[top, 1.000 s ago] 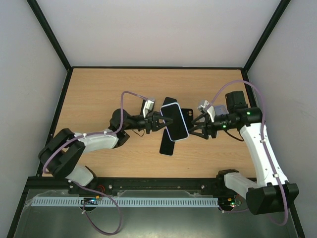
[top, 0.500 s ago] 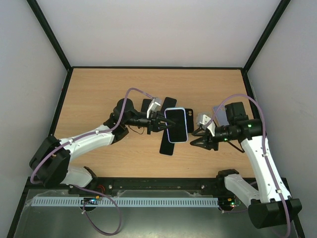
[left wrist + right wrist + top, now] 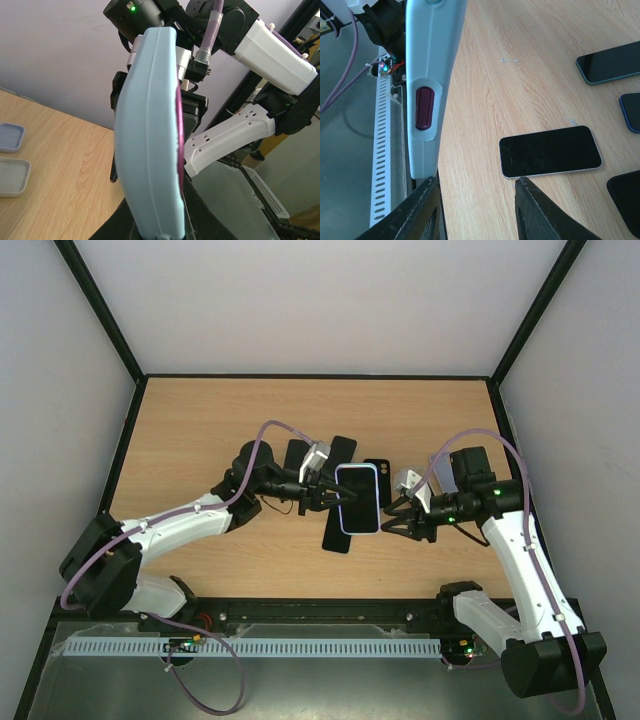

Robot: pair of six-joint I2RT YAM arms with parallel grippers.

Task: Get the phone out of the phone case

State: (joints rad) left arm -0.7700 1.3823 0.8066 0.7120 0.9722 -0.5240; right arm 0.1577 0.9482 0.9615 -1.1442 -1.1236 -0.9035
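Closest to us, a black metal rail runs along the near edge of the light wooden table, with both arm bases set on it. Just beyond the rail, a black-screened phone with a silvery rim lies flat on the wood. In the right wrist view we see it just beyond the tip of that arm's right-hand finger.

Above this phone, held clear of the table between the two arms, is the black slab phone. It is still seated in its pale blue rounded phone case.

The left gripper is clenched on the case's left long edge and holds it alone. From the left wrist we see the case edge-on, with a magenta line down one side.

The right gripper is released, its jaws wide apart, just beside the case's right edge. In its own view the side of the case, with an oval magenta button, rises directly above one finger. We cannot tell whether they touch.

Farther back, three more phones lie flat on the wood. There is a long black phone, a shorter dark phone just to its left, and a small dark phone showing past the case's far right corner.

At the left edge of the left wrist view, two pale grey rounded shells rest side by side on the table.
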